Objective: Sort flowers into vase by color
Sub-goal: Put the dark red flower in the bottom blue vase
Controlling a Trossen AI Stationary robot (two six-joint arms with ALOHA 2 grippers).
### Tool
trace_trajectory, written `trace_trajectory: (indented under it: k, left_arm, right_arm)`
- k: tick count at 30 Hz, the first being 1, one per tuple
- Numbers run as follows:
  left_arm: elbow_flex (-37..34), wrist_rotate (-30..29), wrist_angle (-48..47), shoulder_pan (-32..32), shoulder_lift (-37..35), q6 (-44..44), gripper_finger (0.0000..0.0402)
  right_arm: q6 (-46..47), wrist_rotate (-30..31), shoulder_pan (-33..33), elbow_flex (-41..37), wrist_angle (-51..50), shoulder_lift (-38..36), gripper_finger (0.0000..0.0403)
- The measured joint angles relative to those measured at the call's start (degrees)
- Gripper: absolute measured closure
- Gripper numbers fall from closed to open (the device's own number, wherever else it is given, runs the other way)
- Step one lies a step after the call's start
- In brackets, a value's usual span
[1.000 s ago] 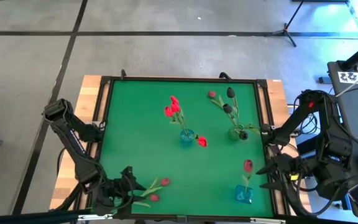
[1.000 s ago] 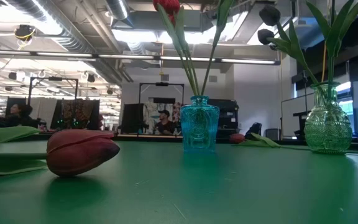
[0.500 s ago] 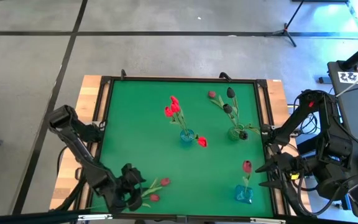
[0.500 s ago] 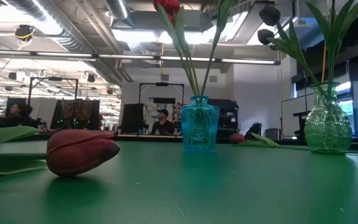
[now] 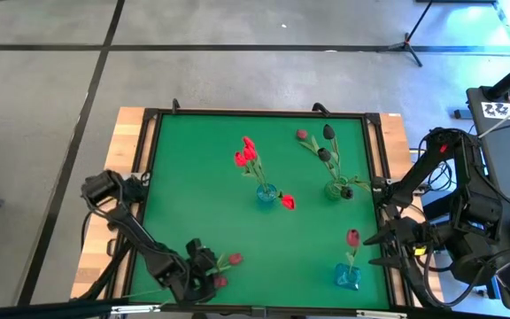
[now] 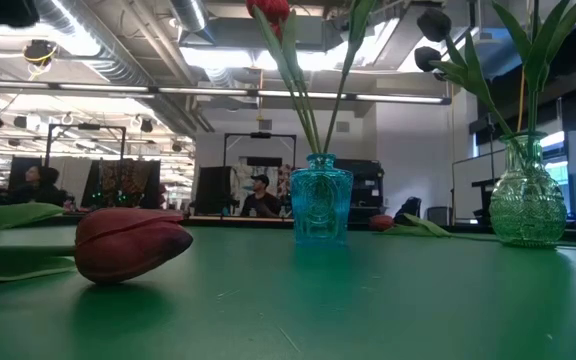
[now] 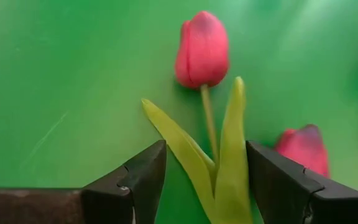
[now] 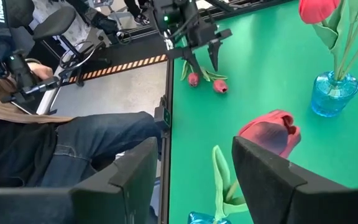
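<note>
**Reach closing on loose tulips**

Progress: the left gripper (image 5: 204, 268) is lowering toward the table top, fingers spread around a pink tulip (image 7: 202, 50), nothing gripped yet. Vases (image 5: 266, 195) are waiting mid-mat. At lower right the right gripper (image 5: 381, 251) is idling, released. The green mat (image 5: 202, 177) is lying flat; a workshop is showing behind.

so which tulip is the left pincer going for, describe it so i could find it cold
Start at the green table top and go to its near left corner, where the left pincer hangs over two loose pink-red tulips. It is the pink-red tulip lying flat with its thin green stem running between the open fingers. The other pink-red tulip lies beside it, outside the fingers.
</note>
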Motion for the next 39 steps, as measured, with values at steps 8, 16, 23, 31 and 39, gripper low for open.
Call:
trace_trajectory:
  k: [8, 16, 23, 31, 39]
  left_arm:
    - [0.02, 0.04, 0.89, 1.33, 2.72, 0.32, 0.0213]
    - [0.04, -1.66, 1.23, 2.25, 2.52, 0.97, 0.0358]
    - [0.0, -9.13, 1.32, 1.28, -5.25, 6.99, 0.0389]
    - [0.02, -26.83, 9.95, 0.01, -19.41, 25.5, 0.0398]
    - [0.04, -13.17, 47.46, 2.64, -21.31, 57.76, 0.0394]
  right_arm:
    - [-0.64, 2.11, 0.0, 0.0, -0.1, 0.0, 0.0194]
    - [-6.91, 8.73, -0.02, 0.0, 0.57, -0.51, 0.0194]
    - [-12.7, 15.04, -0.01, 0.04, 4.74, -1.52, 0.0194]
    - [-39.52, 27.3, -0.03, 0.04, 24.17, -2.08, 0.0194]
    - [-49.44, 18.88, -7.75, 0.04, 35.79, 0.28, 0.0194]
